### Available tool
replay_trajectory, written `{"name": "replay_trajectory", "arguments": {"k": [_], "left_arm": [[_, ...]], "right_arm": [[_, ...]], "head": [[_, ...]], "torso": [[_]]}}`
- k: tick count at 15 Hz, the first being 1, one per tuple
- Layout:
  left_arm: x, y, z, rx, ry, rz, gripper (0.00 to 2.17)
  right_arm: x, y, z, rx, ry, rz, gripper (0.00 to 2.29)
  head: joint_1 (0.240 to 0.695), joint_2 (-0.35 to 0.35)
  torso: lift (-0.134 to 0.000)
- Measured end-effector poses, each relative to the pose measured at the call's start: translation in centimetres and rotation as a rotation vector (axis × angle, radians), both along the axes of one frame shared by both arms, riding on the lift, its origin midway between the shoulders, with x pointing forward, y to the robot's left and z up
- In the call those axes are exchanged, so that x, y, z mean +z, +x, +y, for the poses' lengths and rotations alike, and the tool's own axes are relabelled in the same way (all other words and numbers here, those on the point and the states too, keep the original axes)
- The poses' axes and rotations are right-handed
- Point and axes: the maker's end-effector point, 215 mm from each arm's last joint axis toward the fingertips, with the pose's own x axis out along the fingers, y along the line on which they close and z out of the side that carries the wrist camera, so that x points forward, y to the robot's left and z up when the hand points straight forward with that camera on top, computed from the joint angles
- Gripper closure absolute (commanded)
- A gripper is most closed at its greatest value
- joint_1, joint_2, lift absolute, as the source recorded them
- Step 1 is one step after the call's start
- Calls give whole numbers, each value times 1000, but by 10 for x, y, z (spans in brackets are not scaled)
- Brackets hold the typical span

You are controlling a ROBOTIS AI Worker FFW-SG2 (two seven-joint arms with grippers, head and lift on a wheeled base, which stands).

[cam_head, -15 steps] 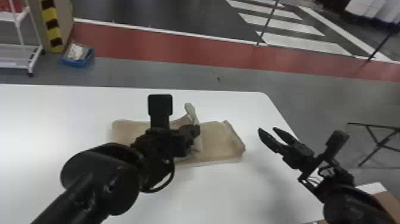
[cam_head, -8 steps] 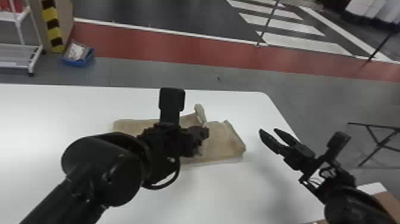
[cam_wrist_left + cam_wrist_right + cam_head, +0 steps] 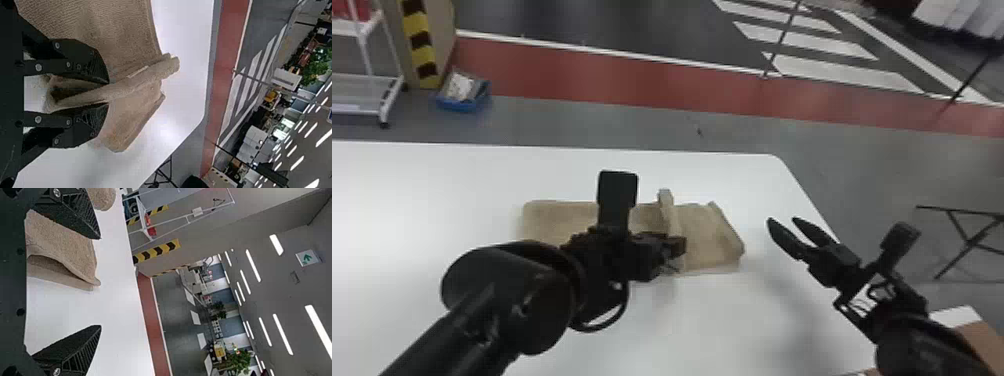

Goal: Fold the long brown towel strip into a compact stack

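Jaws of the left gripper (image 3: pixel 677 247) are opening, letting go of a raised fold of the long brown cloth towel strip (image 3: pixel 711 236); those of the right gripper (image 3: pixel 783 221) stand apart, right of it.

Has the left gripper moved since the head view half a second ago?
Yes. In the head view the left gripper now sits lower, farther below the table's far edge.
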Motion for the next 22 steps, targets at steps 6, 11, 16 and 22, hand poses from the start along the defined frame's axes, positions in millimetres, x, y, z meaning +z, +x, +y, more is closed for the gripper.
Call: {"name": "replay_trajectory", "arguments": {"k": [6,11,16,22], "left_arm": [[38,3,-4,-9,-73,-30,29],[94,27,53,57,-98,-157,33],[75,34,139,128,-72,-158,33],[65,25,149,115,-68,-137,36]], "right_arm": [[0,12,34,14,19,21,218],[3,36,106,28,-40,135,299],[-29,48,147,16,-206,262,407],[-48,44,138,-20,-295,332,444]], "head": [[695,-350],[693,-350],[695,-340],[695,-340]], "torso": [[-125],[-125],[-125],[-125]]}}
